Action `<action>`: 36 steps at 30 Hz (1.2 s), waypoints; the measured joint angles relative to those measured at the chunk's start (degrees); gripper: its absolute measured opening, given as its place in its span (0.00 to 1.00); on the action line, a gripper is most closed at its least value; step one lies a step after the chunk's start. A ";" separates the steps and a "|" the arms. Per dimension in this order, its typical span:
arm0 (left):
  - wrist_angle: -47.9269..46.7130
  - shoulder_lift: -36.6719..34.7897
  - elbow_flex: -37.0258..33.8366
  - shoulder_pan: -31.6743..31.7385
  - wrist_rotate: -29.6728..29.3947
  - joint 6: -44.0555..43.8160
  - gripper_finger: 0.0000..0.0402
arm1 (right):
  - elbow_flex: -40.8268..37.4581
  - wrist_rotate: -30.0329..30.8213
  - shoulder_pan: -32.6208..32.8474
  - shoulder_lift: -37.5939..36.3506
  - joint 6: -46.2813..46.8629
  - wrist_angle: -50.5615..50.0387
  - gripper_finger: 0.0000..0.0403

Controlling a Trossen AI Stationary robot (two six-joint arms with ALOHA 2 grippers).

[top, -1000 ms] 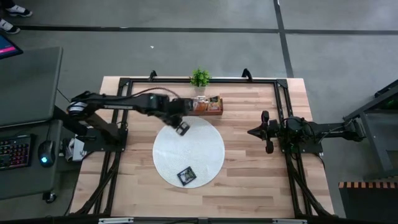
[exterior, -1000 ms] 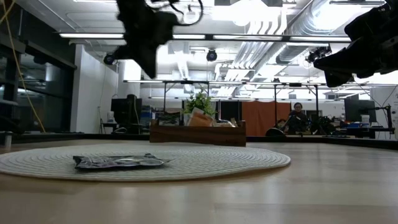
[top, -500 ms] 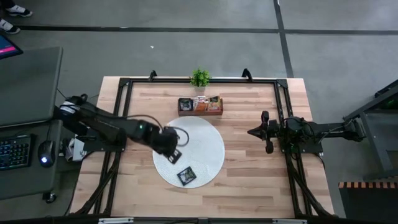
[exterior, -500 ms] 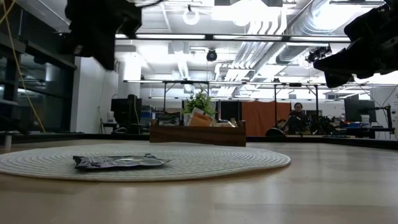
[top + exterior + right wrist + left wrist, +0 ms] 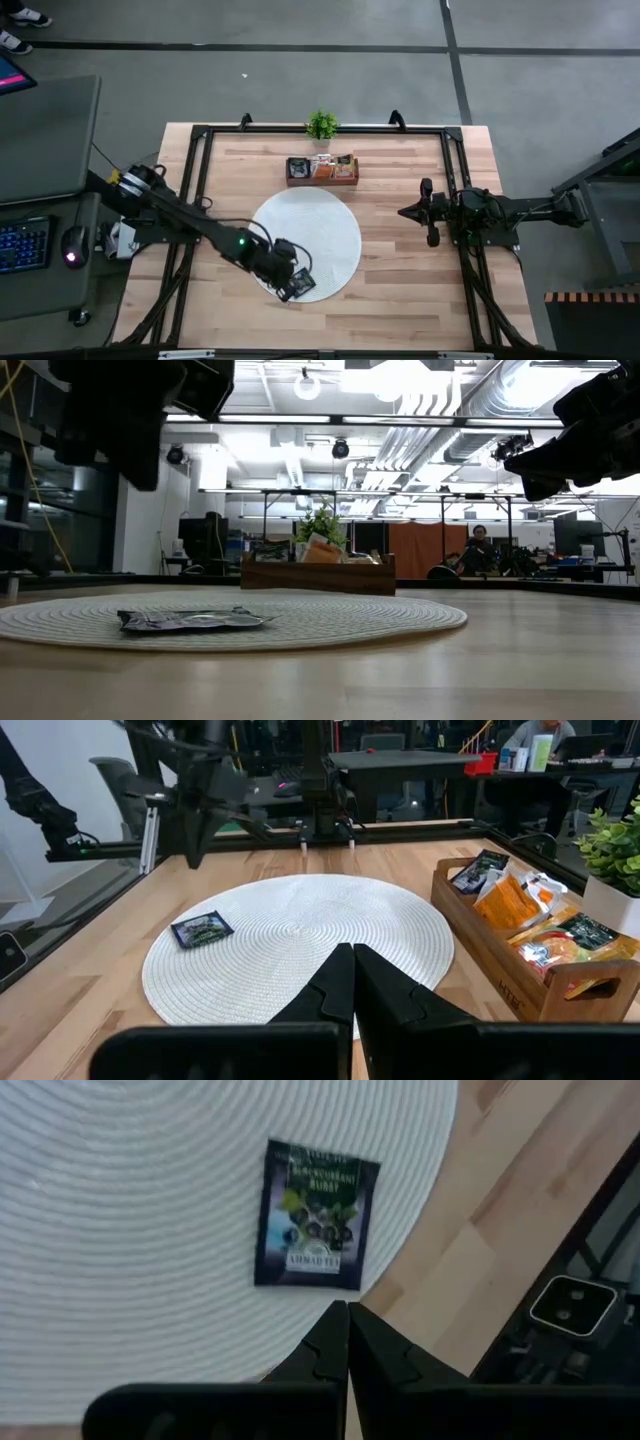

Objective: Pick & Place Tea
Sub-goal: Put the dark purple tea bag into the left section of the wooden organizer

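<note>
A dark tea sachet [image 5: 300,284] lies at the round mat's [image 5: 330,215] front edge. The left tool [image 5: 284,278], fingers pressed together and empty, hovers beside it. Next it must spread and descend. Right tool [image 5: 431,212] waits, pressed together, near the desk's right edge.

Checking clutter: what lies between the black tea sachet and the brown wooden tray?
Only bare round white woven mat between black sachet and tray, per right wrist view.
</note>
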 joint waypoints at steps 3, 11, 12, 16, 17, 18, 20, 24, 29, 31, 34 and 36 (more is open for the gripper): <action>0.46 2.39 1.47 -0.88 0.27 -2.90 0.00 | 0.00 0.00 0.02 0.01 0.00 0.00 0.00; -0.89 7.95 8.37 -1.29 -2.29 -2.63 0.00 | 0.00 0.00 0.02 0.00 0.01 0.01 0.00; -1.06 8.37 9.44 -1.28 -2.61 -2.17 0.01 | 0.00 0.02 0.00 -0.02 0.00 0.00 0.00; -2.01 11.47 13.74 -0.16 -3.19 0.51 0.08 | 0.00 0.01 0.00 -0.02 0.00 0.02 0.00; -3.11 11.91 14.11 -0.03 -3.19 1.39 0.11 | 0.00 0.00 0.00 -0.02 0.01 0.00 0.00; -3.53 12.32 14.91 0.07 -3.27 2.00 0.15 | 0.00 0.00 0.02 -0.02 0.01 0.00 0.00; -2.15 13.67 17.05 0.77 -2.87 2.38 0.23 | 0.00 0.01 0.02 -0.02 0.01 0.01 0.00; -4.81 15.62 18.59 1.07 -2.10 2.67 0.41 | 0.00 0.00 0.02 -0.02 0.00 0.02 0.00; -4.79 17.78 19.10 1.69 -1.01 1.26 0.55 | 0.00 0.02 0.02 -0.02 0.02 0.00 0.00; -6.29 18.62 18.80 1.75 -0.91 1.14 0.56 | 0.00 0.00 0.00 -0.02 0.00 0.00 0.00; -7.24 20.08 20.62 1.79 -0.83 1.25 0.56 | 0.00 0.01 0.00 -0.02 0.00 0.00 0.00; -11.10 20.40 21.10 1.70 -0.95 2.41 0.56 | 0.00 0.02 0.00 -0.02 0.01 0.02 0.00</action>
